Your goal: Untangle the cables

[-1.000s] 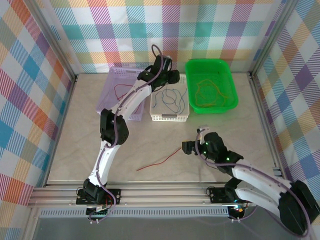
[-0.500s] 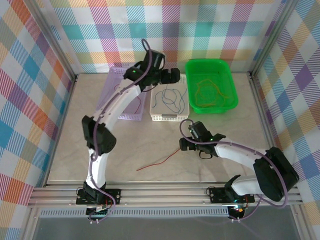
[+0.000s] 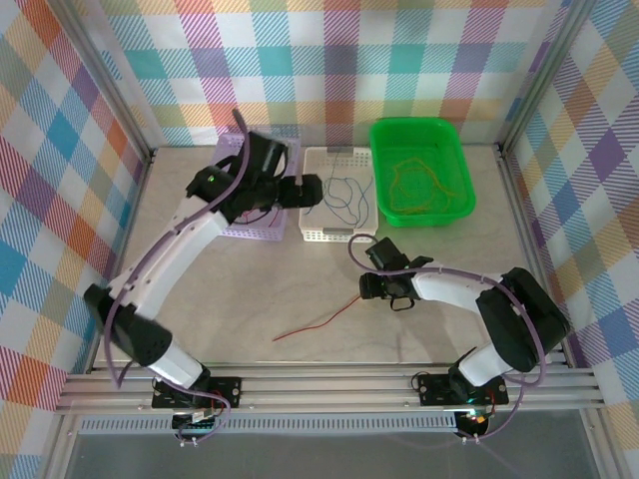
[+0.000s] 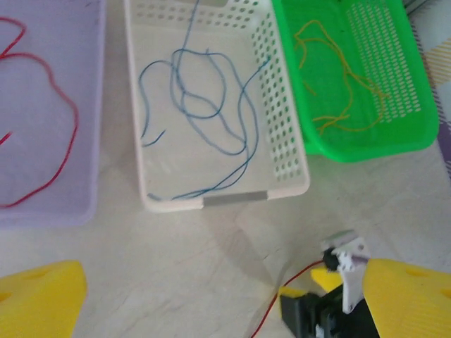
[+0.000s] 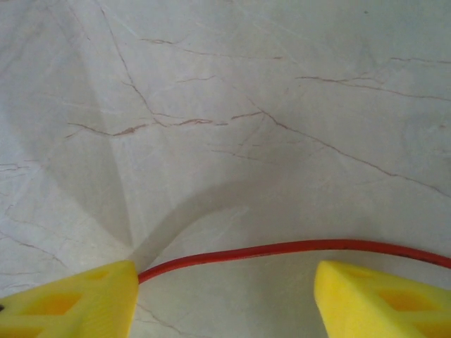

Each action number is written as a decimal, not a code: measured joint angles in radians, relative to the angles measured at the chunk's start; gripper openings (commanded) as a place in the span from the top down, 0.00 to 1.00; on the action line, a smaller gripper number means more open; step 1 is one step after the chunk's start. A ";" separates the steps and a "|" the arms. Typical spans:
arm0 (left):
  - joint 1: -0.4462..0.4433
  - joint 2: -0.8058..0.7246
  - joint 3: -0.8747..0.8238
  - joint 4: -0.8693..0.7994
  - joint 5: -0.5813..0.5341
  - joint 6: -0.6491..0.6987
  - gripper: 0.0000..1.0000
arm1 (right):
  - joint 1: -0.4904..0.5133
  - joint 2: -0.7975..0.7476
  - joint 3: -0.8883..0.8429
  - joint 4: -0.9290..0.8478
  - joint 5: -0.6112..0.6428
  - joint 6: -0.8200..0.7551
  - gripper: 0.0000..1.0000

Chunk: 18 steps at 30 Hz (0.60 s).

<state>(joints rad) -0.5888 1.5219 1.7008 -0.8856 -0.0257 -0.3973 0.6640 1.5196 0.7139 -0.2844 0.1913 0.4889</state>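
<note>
Red cable on the table lies between the right gripper's parted fingers; left gripper hangs wide open beside the white basket.

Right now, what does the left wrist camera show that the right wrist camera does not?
Left wrist camera: a purple basket holding a red cable, a white basket holding a blue cable, a green basket holding an orange cable, and the right jaws low over the table. Right wrist camera: a close look at the right jaws' yellow fingers, standing apart with the loose red cable crossing the gap. Both: that loose red cable and the table.
</note>
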 measured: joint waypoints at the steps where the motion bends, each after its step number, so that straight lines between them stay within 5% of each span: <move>1: 0.000 -0.034 -0.032 -0.003 -0.007 -0.002 0.00 | 0.000 0.006 0.005 -0.006 0.008 0.002 0.41; 9: 0.000 -0.369 -0.260 -0.016 -0.110 -0.003 0.00 | -0.009 0.051 0.051 -0.056 0.029 0.012 0.67; 18: 0.000 -0.580 -0.408 -0.060 -0.204 0.005 0.00 | -0.017 0.090 0.089 -0.031 -0.006 0.026 0.90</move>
<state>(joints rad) -0.5888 0.9421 1.2926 -0.9459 -0.2295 -0.3920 0.6472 1.6096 0.8028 -0.3153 0.1852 0.5148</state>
